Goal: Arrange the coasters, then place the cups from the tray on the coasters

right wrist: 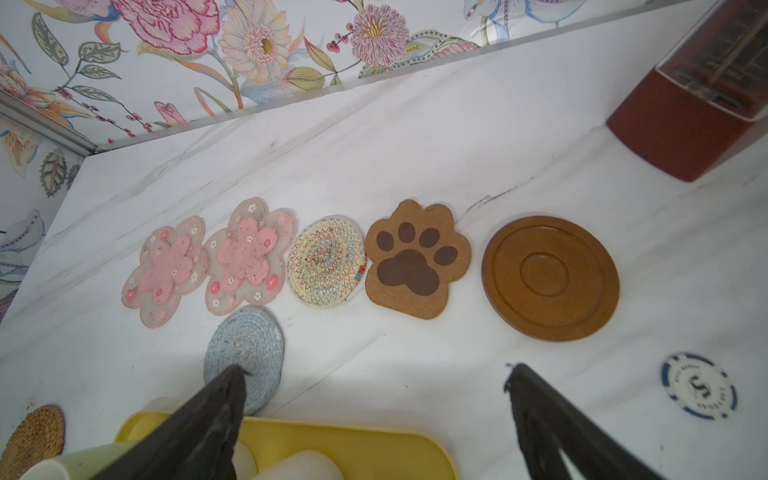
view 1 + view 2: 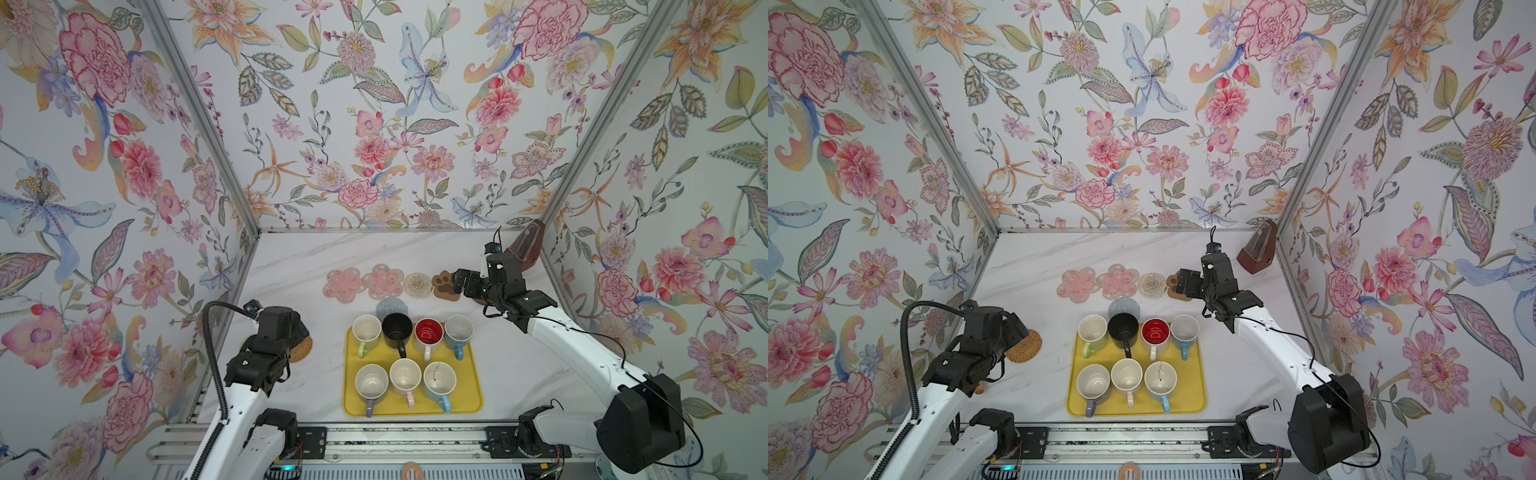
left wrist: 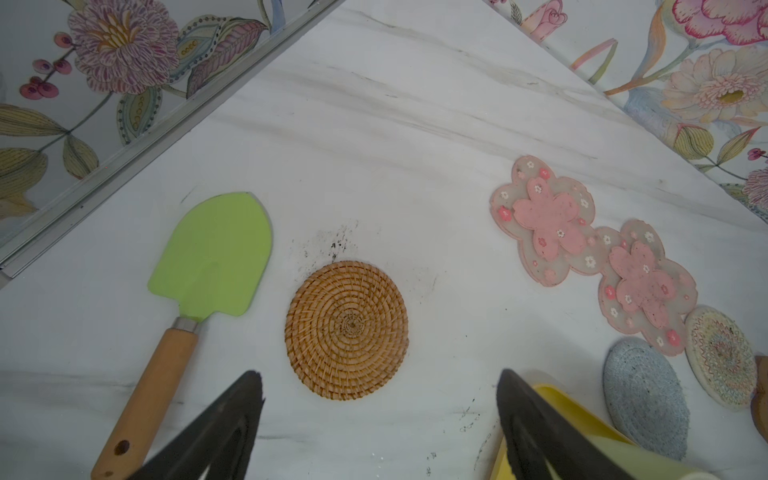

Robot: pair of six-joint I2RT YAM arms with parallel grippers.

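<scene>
Five coasters lie in a row at the back: two pink flowers (image 2: 344, 284) (image 2: 383, 281), a beige woven round (image 2: 417, 285), a brown paw-print (image 2: 445, 284) and a dark wooden round. In the right wrist view the dark wooden round (image 1: 550, 277) ends the row. The grey speckled coaster (image 2: 391, 308) lies just behind the yellow tray (image 2: 473, 399), which holds several cups (image 2: 429, 332). The tan rattan coaster (image 3: 347, 330) lies on its own to the left of the tray. My left gripper (image 3: 380, 374) hangs open just short of it, holding nothing. My right gripper (image 1: 374, 368) stands open and empty over the row's right end.
A green trowel with a wooden handle (image 3: 216, 253) lies beside the rattan coaster, near the left wall. A brown metronome (image 2: 528, 245) stands in the back right corner. A blue and white chip (image 1: 699, 386) lies near the wooden coaster. Floral walls close in three sides.
</scene>
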